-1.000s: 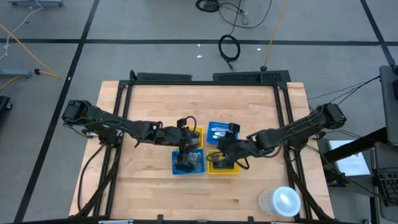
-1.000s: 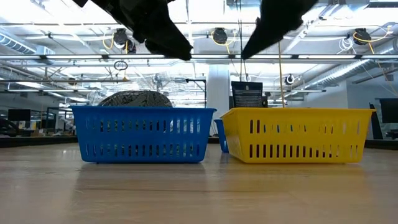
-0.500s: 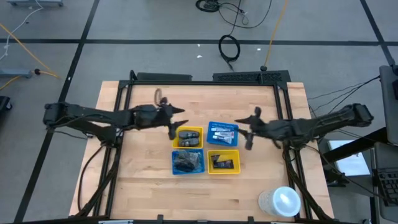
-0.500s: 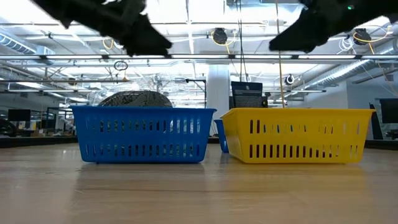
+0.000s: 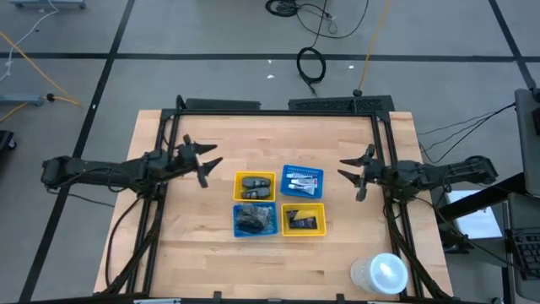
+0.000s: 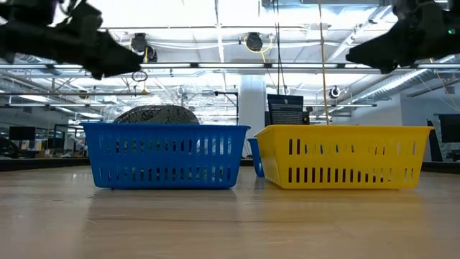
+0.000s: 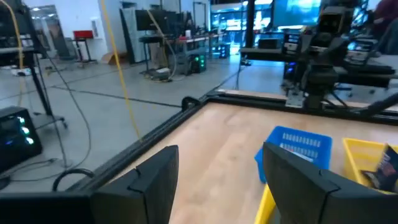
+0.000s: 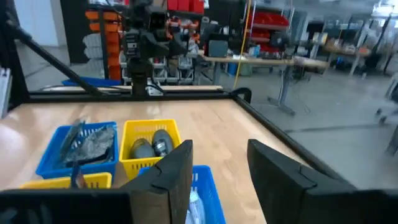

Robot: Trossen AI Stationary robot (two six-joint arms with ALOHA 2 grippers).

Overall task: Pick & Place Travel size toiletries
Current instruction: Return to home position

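The white travel tubes (image 5: 301, 180) lie in the blue tray (image 5: 302, 171) at the far right of a block of trays; one tube (image 8: 194, 202) shows in the right wrist view. My left gripper (image 5: 202, 160) hangs open in the air left of the trays, above the table, with nothing between its fingers (image 7: 155, 180). My right gripper (image 5: 354, 173) is open too, in the air right of the trays, its fingers (image 8: 273, 168) empty. In the low view both arms show only along the top edge.
A yellow tray (image 5: 255, 179) holds dark oval toiletries. The near blue tray (image 5: 254, 228) holds a dark heap, and the near yellow tray (image 5: 304, 228) holds small black items. A white round container (image 5: 380, 274) sits at the near right corner. Bare wood lies either side of the trays.
Both arms have drawn back from over the two near trays and risen. The left gripper went toward the table's left edge and somewhat far, the right gripper toward the right edge. The trays and what lies in them have stayed where they were.
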